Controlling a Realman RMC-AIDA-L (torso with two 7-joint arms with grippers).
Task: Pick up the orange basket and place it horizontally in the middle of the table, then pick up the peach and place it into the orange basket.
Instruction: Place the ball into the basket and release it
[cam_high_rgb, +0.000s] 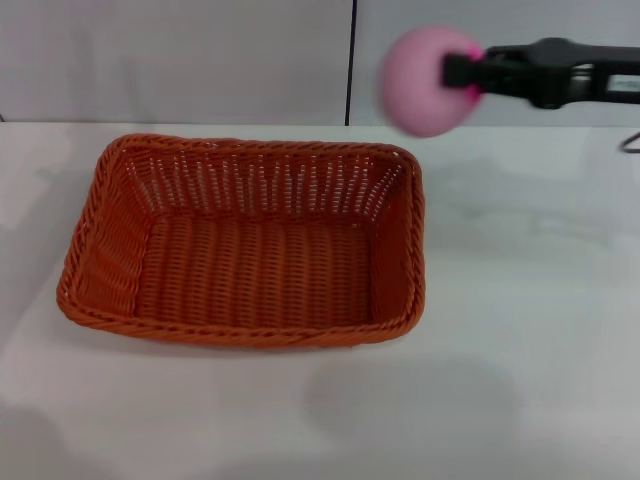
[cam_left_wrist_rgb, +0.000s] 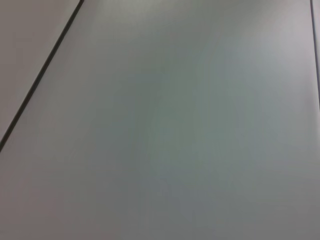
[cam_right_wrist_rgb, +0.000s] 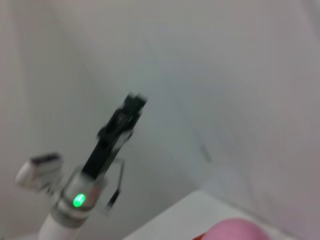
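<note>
The orange basket (cam_high_rgb: 245, 245) lies lengthwise across the white table (cam_high_rgb: 530, 330), left of centre, and is empty. In the air above the basket's far right corner, the pale pink peach (cam_high_rgb: 425, 80) is held by my right gripper (cam_high_rgb: 462, 70), which reaches in from the right and is shut on it. A sliver of the peach (cam_right_wrist_rgb: 235, 231) also shows in the right wrist view. That same view catches my left gripper (cam_right_wrist_rgb: 127, 107) farther off, raised on its arm with a green light at the wrist. The left wrist view shows only a plain grey surface.
A grey wall with a dark vertical seam (cam_high_rgb: 351, 60) rises behind the table. A dark cable loop (cam_high_rgb: 630, 142) hangs from my right arm.
</note>
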